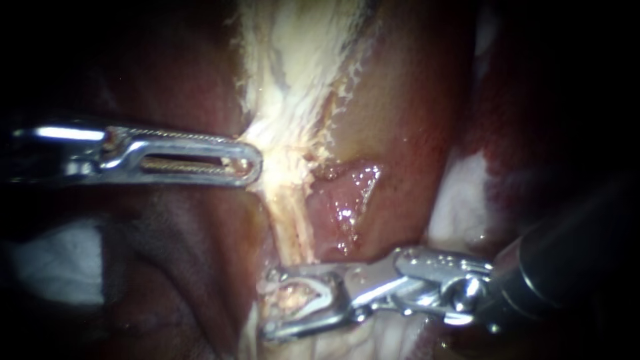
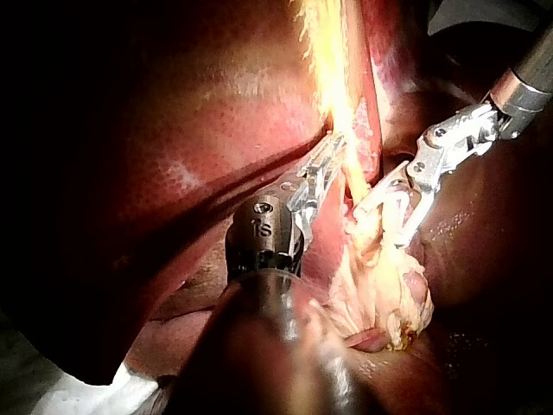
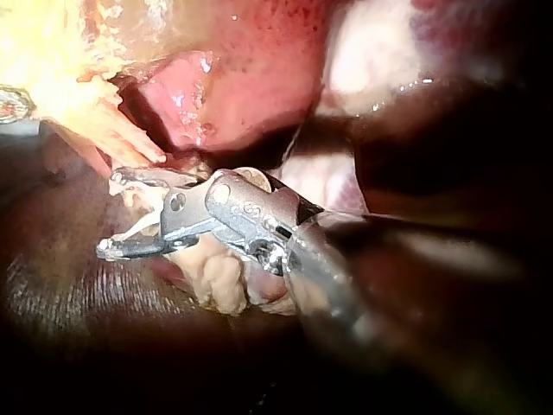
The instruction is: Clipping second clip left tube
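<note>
Dark red-brown, smooth liver (image 1: 180, 267) fills most of the endoscope view; one organ, its surface folded. Down the middle of the field runs one ragged cream-white fibrous band (image 1: 293, 60). Just right of it lies one wet pink raw patch (image 1: 347, 200), glistening.

Instruments: two.

My right instrument (image 1: 270, 301), a dark shaft ending in bright steel jaws, comes in from the lower right. Its jaws stand apart in a moderate V, tips pointing left. A lump of pale tissue sits in the gap, where the lower end of the tube arrives. I cannot see both jaws bearing on it, but they hold an open white V-shaped clip. The right wrist view agrees: a gap between the jaws, with pale tissue between and under them.

My left instrument (image 1: 253, 162), slender steel with one slotted jaw and one toothed jaw, comes in level from the left. Its jaws are narrow, almost together, with the tips pinched on the left edge of the band. The left wrist view shows the same pinch on the pale strand.

One pale yellow, cord-like tube (image 1: 293, 227) comes off the band just below the left instrument's tips and runs down into the gap of the right instrument's jaws. I can make out only this one tube, so I cannot say whether it is the left or the right.
</note>
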Robot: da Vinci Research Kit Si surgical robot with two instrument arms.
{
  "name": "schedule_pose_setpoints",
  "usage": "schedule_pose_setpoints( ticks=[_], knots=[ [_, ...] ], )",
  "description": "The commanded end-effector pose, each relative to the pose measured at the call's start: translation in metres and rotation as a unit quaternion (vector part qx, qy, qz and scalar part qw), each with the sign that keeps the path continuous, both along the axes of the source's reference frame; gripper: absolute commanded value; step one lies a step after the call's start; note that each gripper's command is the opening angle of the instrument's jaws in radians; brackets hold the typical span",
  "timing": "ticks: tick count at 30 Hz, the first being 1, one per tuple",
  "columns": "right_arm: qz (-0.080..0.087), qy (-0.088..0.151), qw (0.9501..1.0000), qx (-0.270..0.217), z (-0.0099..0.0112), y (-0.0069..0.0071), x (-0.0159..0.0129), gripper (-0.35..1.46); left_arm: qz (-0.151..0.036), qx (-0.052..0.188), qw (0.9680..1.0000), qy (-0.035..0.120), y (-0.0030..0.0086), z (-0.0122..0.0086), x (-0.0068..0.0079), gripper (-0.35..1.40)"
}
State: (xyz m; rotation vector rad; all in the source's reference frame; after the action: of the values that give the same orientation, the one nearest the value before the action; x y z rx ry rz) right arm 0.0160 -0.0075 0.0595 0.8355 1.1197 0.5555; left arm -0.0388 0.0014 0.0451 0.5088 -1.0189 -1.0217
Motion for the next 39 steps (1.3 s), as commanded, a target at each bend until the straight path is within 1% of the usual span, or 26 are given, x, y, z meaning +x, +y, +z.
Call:
schedule_pose_setpoints(
  ticks=[1, 4, 5, 8, 11, 17, 19, 24, 32, 39],
  knots=[
    [0.002, -0.001, 1.0000, -0.004, -0.0005, 0.0002, -0.0004, 0.58, -0.001, -0.001, 1.0000, 0.001, 0.0000, -0.0001, 0.0001, -0.35],
    [0.006, -0.003, 0.9999, -0.014, -0.0020, 0.0009, -0.0016, 0.58, -0.001, -0.001, 1.0000, 0.001, -0.0001, -0.0002, 0.0004, -0.35],
    [0.009, -0.005, 0.9998, -0.018, -0.0026, 0.0012, -0.0021, 0.58, -0.003, 0.001, 1.0000, 0.001, -0.0001, -0.0002, 0.0005, -0.35],
    [0.012, -0.006, 0.9994, -0.031, -0.0038, 0.0020, -0.0029, 0.58, -0.003, 0.001, 1.0000, 0.001, -0.0002, -0.0003, 0.0006, -0.35],
    [0.017, -0.008, 0.9991, -0.038, -0.0043, 0.0023, -0.0031, 0.58, -0.003, 0.001, 1.0000, 0.001, -0.0004, -0.0005, 0.0007, -0.35],
    [0.018, -0.008, 0.9986, -0.050, -0.0039, 0.0024, -0.0024, 0.59, -0.003, 0.002, 1.0000, 0.002, -0.0008, -0.0013, 0.0012, -0.35],
    [0.022, -0.011, 0.9982, -0.054, -0.0037, 0.0024, -0.0021, 0.59, -0.003, 0.002, 1.0000, 0.002, -0.0009, -0.0016, 0.0013, -0.35],
    [0.023, -0.012, 0.9982, -0.055, -0.0034, 0.0025, -0.0014, 0.59, -0.005, 0.005, 1.0000, 0.001, -0.0012, -0.0019, 0.0015, -0.35],
    [0.025, -0.013, 0.9979, -0.058, -0.0031, 0.0024, -0.0004, 0.59, -0.005, 0.005, 1.0000, 0.001, -0.0015, -0.0024, 0.0015, -0.35],
    [0.027, -0.015, 0.9976, -0.062, -0.0019, 0.0025, 0.0003, 0.60, -0.005, 0.005, 1.0000, 0.001, -0.0018, -0.0029, 0.0013, -0.35]
  ],
)
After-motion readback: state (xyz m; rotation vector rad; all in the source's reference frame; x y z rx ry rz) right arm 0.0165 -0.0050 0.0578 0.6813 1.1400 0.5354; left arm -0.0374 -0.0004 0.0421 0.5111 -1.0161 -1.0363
